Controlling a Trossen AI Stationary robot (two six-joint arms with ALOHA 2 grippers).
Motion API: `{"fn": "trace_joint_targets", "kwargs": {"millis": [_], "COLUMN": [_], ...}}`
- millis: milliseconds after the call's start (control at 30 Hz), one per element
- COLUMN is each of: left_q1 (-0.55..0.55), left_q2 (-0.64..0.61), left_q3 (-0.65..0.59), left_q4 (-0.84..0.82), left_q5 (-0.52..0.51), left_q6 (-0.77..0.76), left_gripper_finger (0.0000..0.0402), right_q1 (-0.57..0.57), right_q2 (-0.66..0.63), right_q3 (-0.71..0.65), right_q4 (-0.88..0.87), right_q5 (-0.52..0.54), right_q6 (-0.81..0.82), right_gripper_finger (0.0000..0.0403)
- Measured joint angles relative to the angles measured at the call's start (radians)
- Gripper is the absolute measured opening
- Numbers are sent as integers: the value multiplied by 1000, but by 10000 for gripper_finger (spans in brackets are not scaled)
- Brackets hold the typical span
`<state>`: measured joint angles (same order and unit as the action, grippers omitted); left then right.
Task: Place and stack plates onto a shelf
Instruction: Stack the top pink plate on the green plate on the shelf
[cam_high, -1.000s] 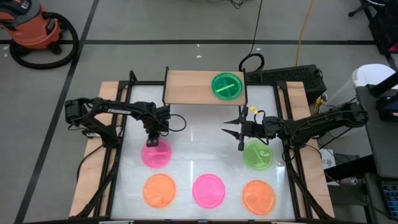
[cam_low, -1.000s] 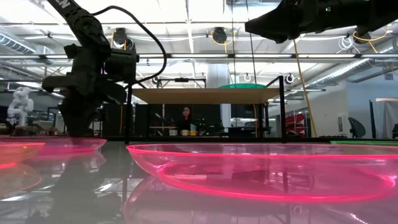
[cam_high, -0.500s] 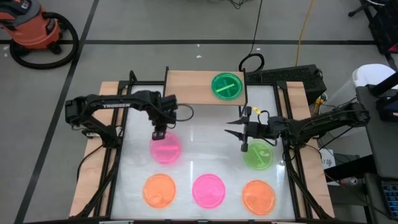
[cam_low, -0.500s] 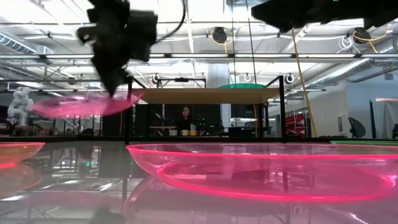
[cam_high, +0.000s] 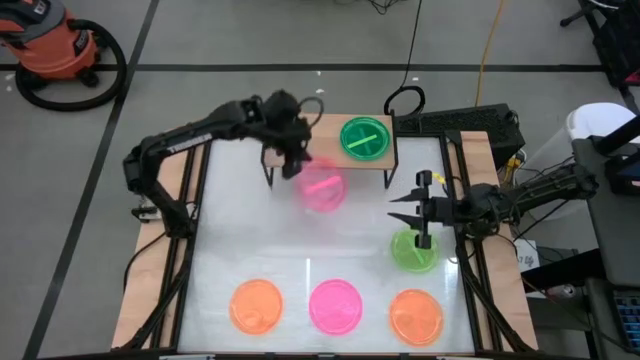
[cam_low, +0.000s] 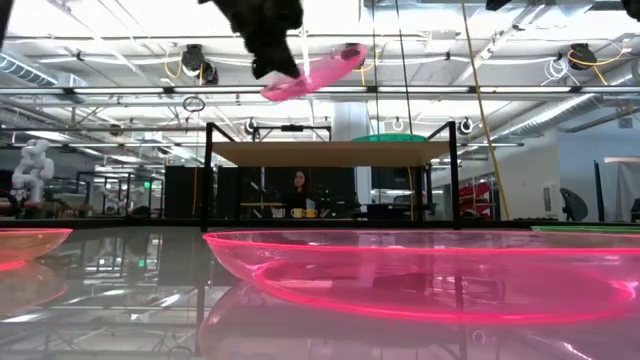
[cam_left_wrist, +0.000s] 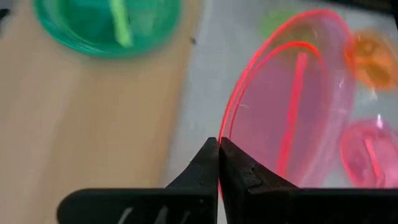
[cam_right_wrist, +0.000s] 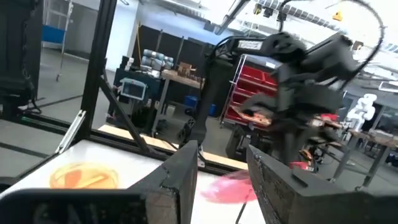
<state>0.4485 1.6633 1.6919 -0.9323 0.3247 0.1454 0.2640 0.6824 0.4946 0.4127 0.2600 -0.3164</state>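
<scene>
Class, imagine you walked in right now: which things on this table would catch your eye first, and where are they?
The left gripper holds a pink plate tilted in the air beside the shelf, where a green plate already sits. The right gripper, open, hovers over another green plate.

Orange shop vac (cam_high: 55, 45) sits on the floor well off from the left jaws, a yellow cable (cam_high: 487, 50) trails behind the right jaws (a person (cam_low: 298, 186) sits way back).
</scene>
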Motion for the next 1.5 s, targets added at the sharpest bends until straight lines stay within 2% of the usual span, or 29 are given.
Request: {"fn": "trace_joint_targets", "kwargs": {"millis": [167,367,467,600,867,1133,1267,1367,1500], "left_q1": [63,123,153,183,205,205,205,211,216], "left_q2": [168,374,454,507,557,556,556,535,442], "left_q3": [208,479,562,580,580,580,580,579,579], "left_q4": [3,21,54,134,150,241,249,246,247], "left_q5": [51,113,116,139,176,175,175,182,265], "left_q6": [-73,-118,-150,-198,-180,-204,-204,-204,-164], "left_gripper_finger": [0,0,0,0,6,86,101,103,103], "right_q1": [0,0,0,0,0,0,0,0,0], "right_q2": [1,0,-1,-1,-1,-1,-1,0,-1], "right_q3": [0,0,0,0,0,0,0,0,1], "right_q4": [32,29,27,21,27,54,53,40,6], "right_q5": [-3,-3,-3,-3,-1,1,1,1,5], "right_q6": [58,47,43,18,-21,-61,-63,-62,-41], "right_gripper_finger": [121,121,121,121,121,121,121,121,121]}}
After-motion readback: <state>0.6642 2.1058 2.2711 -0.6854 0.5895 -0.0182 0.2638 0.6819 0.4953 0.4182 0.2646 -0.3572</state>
